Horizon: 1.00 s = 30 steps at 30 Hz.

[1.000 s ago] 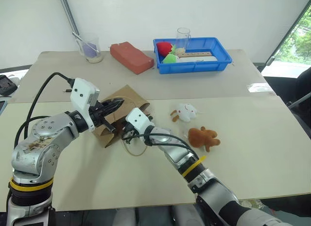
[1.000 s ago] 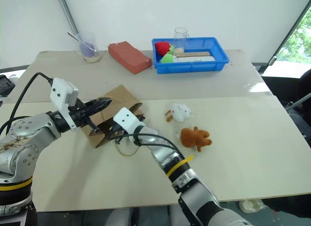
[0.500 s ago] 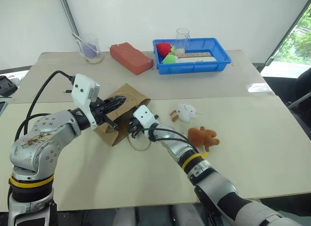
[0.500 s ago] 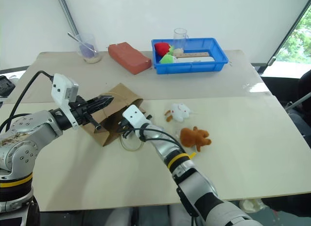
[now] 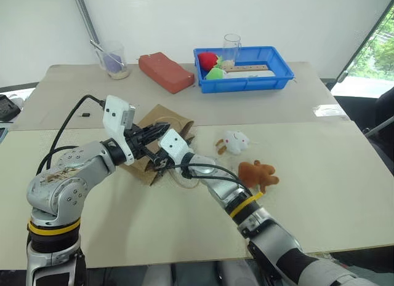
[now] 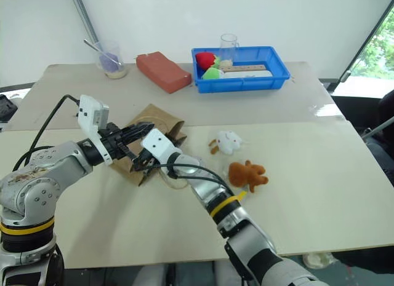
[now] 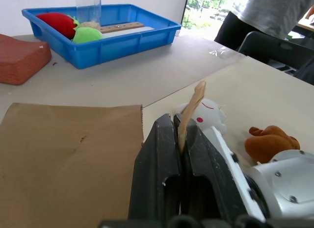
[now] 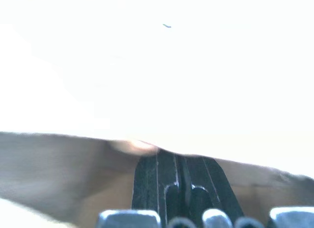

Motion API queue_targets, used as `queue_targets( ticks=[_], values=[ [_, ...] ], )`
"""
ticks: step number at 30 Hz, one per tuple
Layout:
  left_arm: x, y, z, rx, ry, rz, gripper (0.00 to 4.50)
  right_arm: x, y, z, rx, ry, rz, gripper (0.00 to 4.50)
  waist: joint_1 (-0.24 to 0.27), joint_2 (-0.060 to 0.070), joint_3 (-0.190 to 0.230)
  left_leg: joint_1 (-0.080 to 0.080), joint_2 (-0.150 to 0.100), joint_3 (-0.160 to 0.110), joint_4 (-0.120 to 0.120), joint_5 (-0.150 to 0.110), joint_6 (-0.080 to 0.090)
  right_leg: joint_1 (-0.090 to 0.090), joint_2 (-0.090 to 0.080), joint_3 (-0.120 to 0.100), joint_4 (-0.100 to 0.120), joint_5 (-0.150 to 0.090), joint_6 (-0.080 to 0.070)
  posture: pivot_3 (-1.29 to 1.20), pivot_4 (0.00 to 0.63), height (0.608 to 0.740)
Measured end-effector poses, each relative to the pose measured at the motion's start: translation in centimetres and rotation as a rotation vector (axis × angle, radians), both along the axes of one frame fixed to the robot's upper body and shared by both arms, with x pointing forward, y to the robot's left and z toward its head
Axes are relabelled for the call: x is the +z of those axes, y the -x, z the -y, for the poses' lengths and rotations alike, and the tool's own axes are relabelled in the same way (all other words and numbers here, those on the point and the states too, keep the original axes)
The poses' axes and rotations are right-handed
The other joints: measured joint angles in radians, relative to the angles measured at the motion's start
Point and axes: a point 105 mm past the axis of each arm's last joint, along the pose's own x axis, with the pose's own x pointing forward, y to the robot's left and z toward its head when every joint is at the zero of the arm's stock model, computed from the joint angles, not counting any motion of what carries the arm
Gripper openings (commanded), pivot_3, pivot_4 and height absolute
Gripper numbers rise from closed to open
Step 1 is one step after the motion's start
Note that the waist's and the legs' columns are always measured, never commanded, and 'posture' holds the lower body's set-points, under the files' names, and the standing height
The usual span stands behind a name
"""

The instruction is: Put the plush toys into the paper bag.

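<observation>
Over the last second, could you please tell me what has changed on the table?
The two hands, left and right, have drawn together at the bag, shifting it slightly toward the toys. The left stays shut on the bag's edge. The white toy and brown toy lie where they were.

The right gripper rises from the lower edge of the right wrist view with its two black fingers pressed together, no gap between the jaws. The fingertips meet a brown paper surface, the paper bag, which spans the frame as a band on both sides of the gripper. Whether paper is pinched between the jaws cannot be told from this view. Above the brown band the frame is washed out to near white, with one small dark mark near the upper middle; no further detail can be read there.
</observation>
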Motion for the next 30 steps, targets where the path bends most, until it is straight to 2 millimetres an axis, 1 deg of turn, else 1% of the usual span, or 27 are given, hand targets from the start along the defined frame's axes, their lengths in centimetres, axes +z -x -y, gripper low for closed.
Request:
queue_targets(
  ticks=[3, 6, 11, 14, 17, 21, 25, 28, 30],
  values=[
    [-0.3, -0.2, 0.3, -0.003, 0.012, -0.014, 0.0, -0.5, 1.3, -0.1, 0.027, 0.0, -0.035, 0.07, 0.005, 0.0, 0.0, -0.001, 0.0, 0.0, 0.0, 0.0, 0.0, 0.0, 0.0, 0.0, -0.002, 0.0, 0.0, 0.0, 0.15, 0.74],
    [-0.3, -0.2, 0.3, -0.006, 0.013, -0.016, 0.0, -0.2, 1.4, 0.1, 0.018, -0.002, -0.03, 0.07, 0.006, 0.0, 0.0, 0.0, 0.0, 0.0, 0.0, 0.0, 0.0, 0.0, 0.0, 0.0, -0.002, 0.0, 0.0, 0.0, 0.15, 0.74],
    [-0.3, -0.1, 0.3, -0.026, 0.007, -0.026, 0.0, -0.7, 0.5, 0.9, -0.054, -0.006, -0.041, 0.07, 0.01, 0.0, 0.0, 0.0, -0.001, 0.0, 0.0, 0.0, 0.0, 0.0, 0.001, 0.0, -0.002, 0.0, 0.0, 0.0, 0.15, 0.74],
    [-0.3, 0.1, 0.1, -0.036, 0.001, -0.038, 0.0, -1.9, -0.2, 1.5, -0.092, -0.001, -0.068, 0.07, 0.013, 0.0, 0.0, -0.001, -0.001, 0.001, 0.0, 0.0, 0.0, 0.0, 0.001, 0.0, -0.003, 0.0, 0.0, 0.0, 0.15, 0.74],
    [-0.3, 0.3, 0.2, -0.058, 0.003, -0.057, 0.0, -3.4, -0.8, 1.8, -0.116, 0.02, -0.094, 0.07, 0.017, 0.0, 0.0, -0.001, -0.001, 0.001, 0.0, 0.0, 0.0, 0.0, 0.001, 0.0, -0.003, 0.0, 0.0, 0.0, 0.15, 0.74],
    [-0.3, 0.5, 0.4, -0.081, 0.012, -0.078, 0.0, -3.4, -1.5, 1.8, -0.121, 0.027, -0.068, 0.07, 0.019, 0.0, 0.0, 0.001, -0.001, 0.001, 0.0, 0.0, 0.0, 0.001, 0.001, 0.0, -0.003, 0.0, 0.0, 0.0, 0.15, 0.74],
    [-0.4, 0.8, 0.6, -0.102, 0.024, -0.102, 0.0, -3.6, -1.8, 1.8, -0.131, 0.029, -0.065, 0.07, 0.019, 0.0, 0.0, 0.004, -0.001, 0.001, 0.0, 0.0, 0.0, 0.004, 0.001, 0.0, -0.003, 0.0, 0.0, 0.0, 0.15, 0.74],
    [-0.1, 0.8, 0.1, -0.092, -0.007, -0.094, 0.0, -3.6, -1.9, 1.9, -0.141, 0.03, -0.075, 0.07, 0.02, 0.0, 0.0, 0.004, -0.001, 0.001, 0.0, 0.001, -0.001, 0.004, 0.001, 0.0, -0.002, 0.0, 0.0, 0.0, 0.15, 0.74],
    [0.6, 0.3, -0.5, -0.068, -0.059, -0.049, 0.0, -3.7, -1.9, 2.0, -0.151, 0.031, -0.089, 0.07, 0.02, 0.0, 0.0, 0.005, -0.001, 0.001, 0.0, 0.001, -0.001, 0.005, 0.001, 0.0, -0.002, 0.0, 0.0, 0.0, 0.15, 0.74]
  ],
)
